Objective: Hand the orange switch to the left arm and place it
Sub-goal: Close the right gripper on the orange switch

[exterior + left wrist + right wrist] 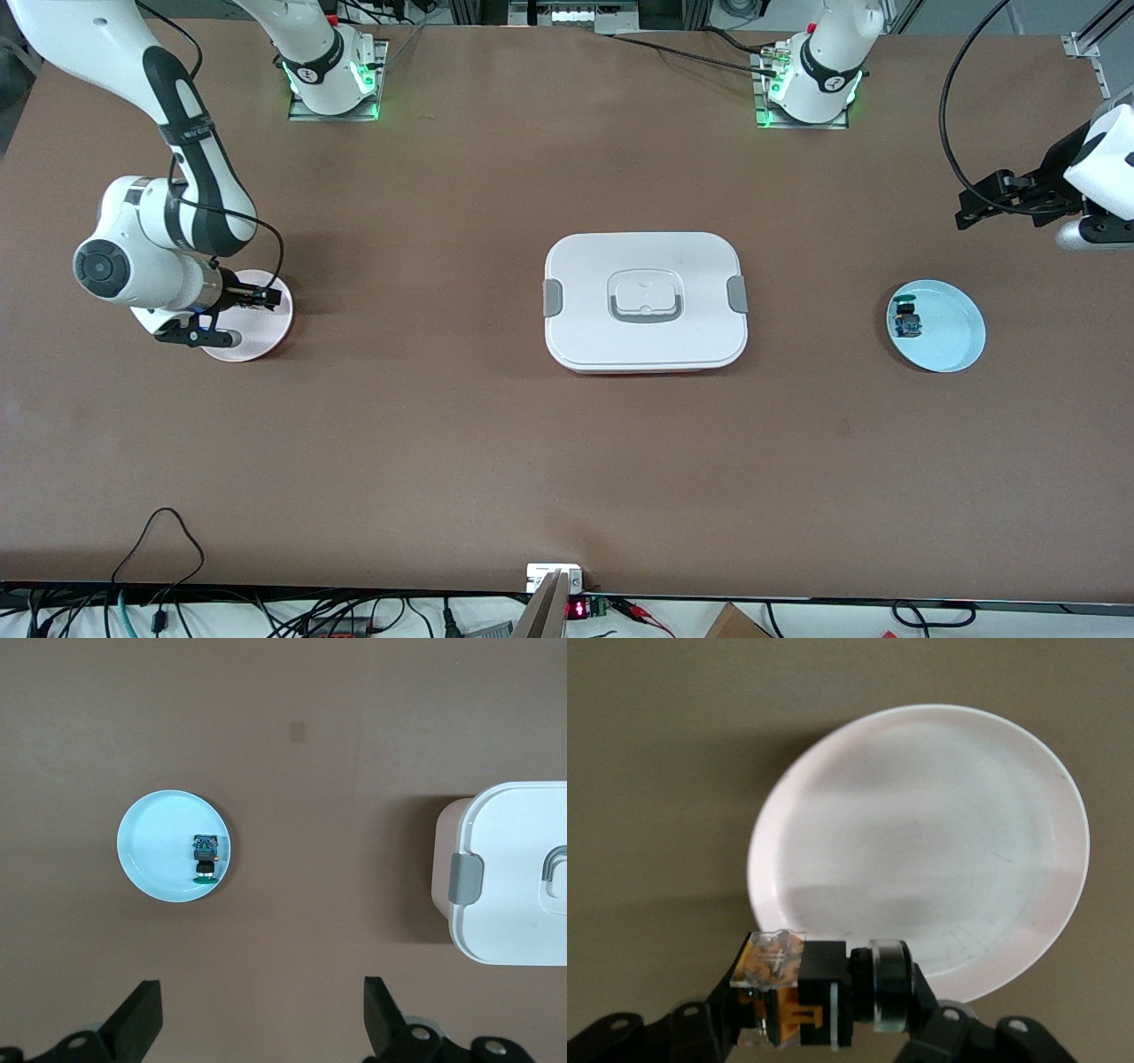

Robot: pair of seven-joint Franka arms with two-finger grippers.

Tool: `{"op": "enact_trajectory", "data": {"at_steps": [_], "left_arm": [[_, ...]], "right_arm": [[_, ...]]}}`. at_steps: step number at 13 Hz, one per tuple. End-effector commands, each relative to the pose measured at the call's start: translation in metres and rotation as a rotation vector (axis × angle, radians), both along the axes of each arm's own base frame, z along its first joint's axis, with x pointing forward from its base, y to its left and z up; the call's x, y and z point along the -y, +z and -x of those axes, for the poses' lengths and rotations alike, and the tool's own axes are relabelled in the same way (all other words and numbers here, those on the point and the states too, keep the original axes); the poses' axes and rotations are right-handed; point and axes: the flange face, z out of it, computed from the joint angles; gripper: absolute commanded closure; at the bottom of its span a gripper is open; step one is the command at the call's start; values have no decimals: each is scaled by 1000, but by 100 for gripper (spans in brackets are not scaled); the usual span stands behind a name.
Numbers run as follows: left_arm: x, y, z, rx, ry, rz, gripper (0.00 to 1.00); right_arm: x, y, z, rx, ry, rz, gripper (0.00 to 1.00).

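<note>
Two round plates, one pink and one blue, flank one smooth white box; the right gripper pinches the orange switch, the left gripper is spread.

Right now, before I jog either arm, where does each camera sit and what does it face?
Front: high across the table, facing both arms' bases; box central, right hand over the pink plate.
Left wrist: looks down past the open left hand at the blue plate; shares plate and box with front.
Right wrist: looks down at the pink plate; hand grips the orange switch.
</note>
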Motion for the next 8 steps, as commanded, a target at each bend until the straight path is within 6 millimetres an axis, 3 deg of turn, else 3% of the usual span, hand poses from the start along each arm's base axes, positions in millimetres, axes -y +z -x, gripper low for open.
{"op": "enact_trajectory", "data": {"at_steps": [1,4,8], "left_arm": [[1,6,-1,-3,1,17,0],[1,6,-1,-6,9,30,0],[1,6,-1,-6,9,33,0]], "right_arm": [[-27,61,-22,-2,49,-37,98],[-54,111,-34,48,102,-55,98],[-117,189,-55,191,300,-108,99]]}}
